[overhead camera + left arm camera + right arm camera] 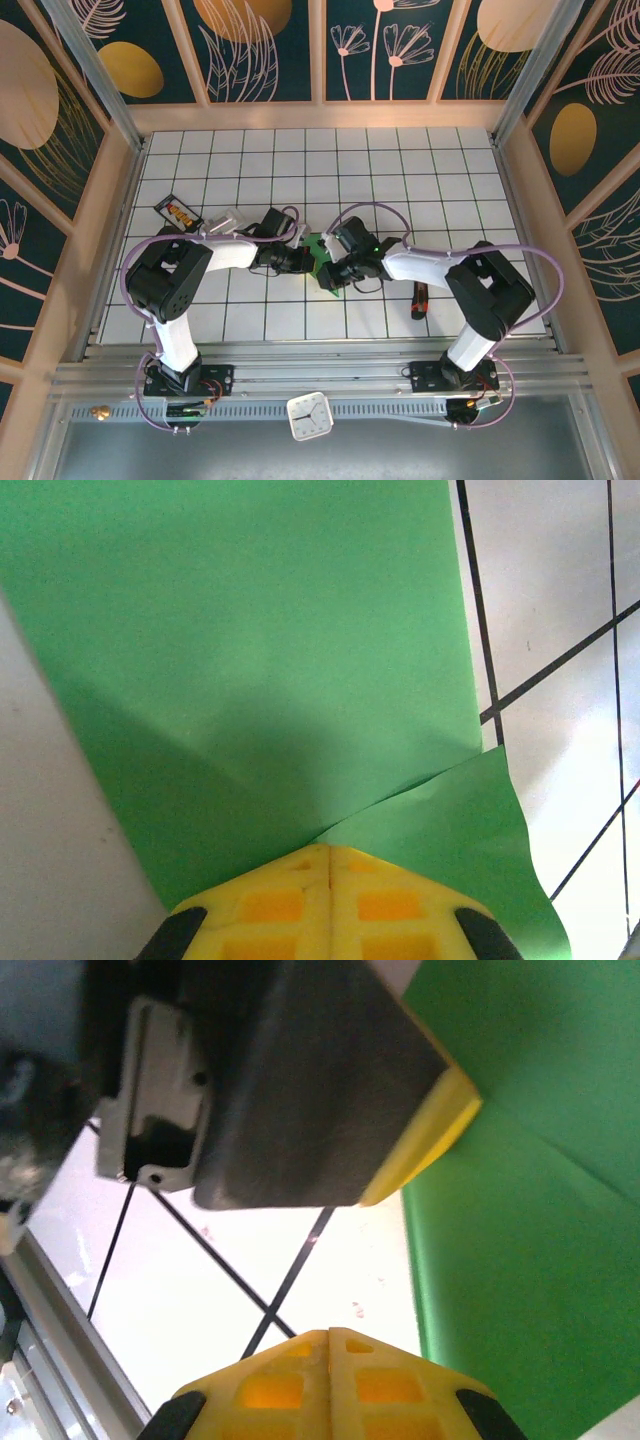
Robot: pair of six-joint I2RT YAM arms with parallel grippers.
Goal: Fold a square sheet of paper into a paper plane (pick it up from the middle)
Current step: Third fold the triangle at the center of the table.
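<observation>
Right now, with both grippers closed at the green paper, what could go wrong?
The left gripper and right gripper sit very close; they might collide. The square sheet of paper has a loose overlapping flap by the left gripper, so pulling could tear it or skew the crease.

paper sheet [318, 252] at table [400, 170] middle; left fingers [270, 905] on its left, right fingers [380, 1390] on its right; packet [178, 212] far left.
</observation>
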